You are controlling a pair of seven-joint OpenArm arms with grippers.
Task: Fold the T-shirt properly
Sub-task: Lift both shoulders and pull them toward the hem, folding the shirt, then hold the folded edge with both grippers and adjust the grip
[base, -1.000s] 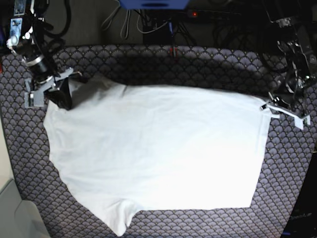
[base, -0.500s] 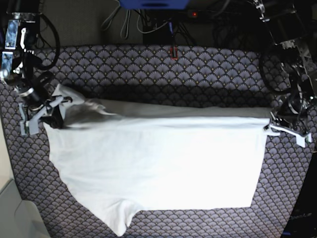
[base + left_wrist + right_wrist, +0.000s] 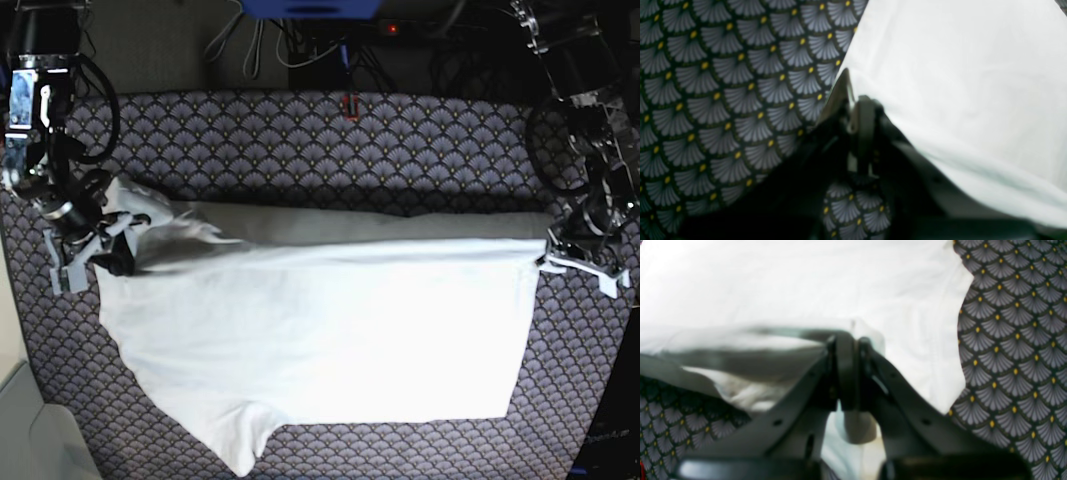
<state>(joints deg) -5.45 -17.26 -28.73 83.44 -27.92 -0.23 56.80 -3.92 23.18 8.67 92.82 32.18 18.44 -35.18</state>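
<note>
The shirt [image 3: 320, 330] is pinched at its far edge by the left gripper [image 3: 557, 256] and right gripper [image 3: 100, 250], and lifted off the patterned cloth [image 3: 330, 140].

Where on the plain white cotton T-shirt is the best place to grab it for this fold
The plain white cotton T-shirt grips best at the two far-edge corners, approached from the outer sides: there the hem forms thin pinchable edges, where the left end effector and right end effector are shut on it.
</note>
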